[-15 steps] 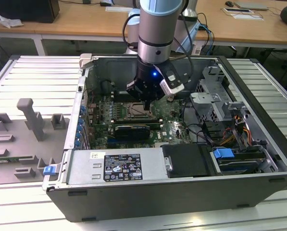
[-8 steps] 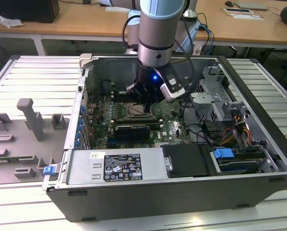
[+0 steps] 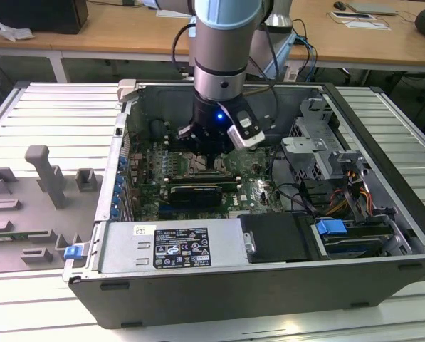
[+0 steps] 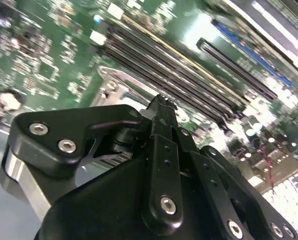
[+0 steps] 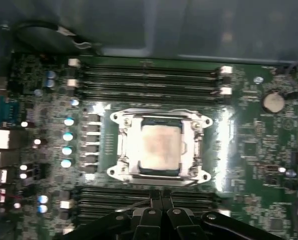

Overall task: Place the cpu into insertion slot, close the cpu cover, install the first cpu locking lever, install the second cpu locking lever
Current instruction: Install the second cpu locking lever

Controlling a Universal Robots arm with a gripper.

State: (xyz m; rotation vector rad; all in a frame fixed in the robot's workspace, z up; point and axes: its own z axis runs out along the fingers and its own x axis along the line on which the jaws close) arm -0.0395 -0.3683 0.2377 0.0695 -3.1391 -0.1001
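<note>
Cpu sitting flat in the insertion slot, pale metal top facing up, edges square with the socket and parallel to the long memory slots on either side. Basically square, so no real long axis to speak of. Cpu cover down flat around it, silver frame ringing the chip with the top showing through the window.

Gripper parked just beside the socket's edge in the first wrist view, fingers pinched together with nothing between them, tips over the memory slots next to the cover. Not touching the chip as far as can be seen. Same closed-up black fingers in the second wrist view, over the motherboard.

From the exterior view, gripper reaching down into the open computer case, roughly mid-board.
</note>
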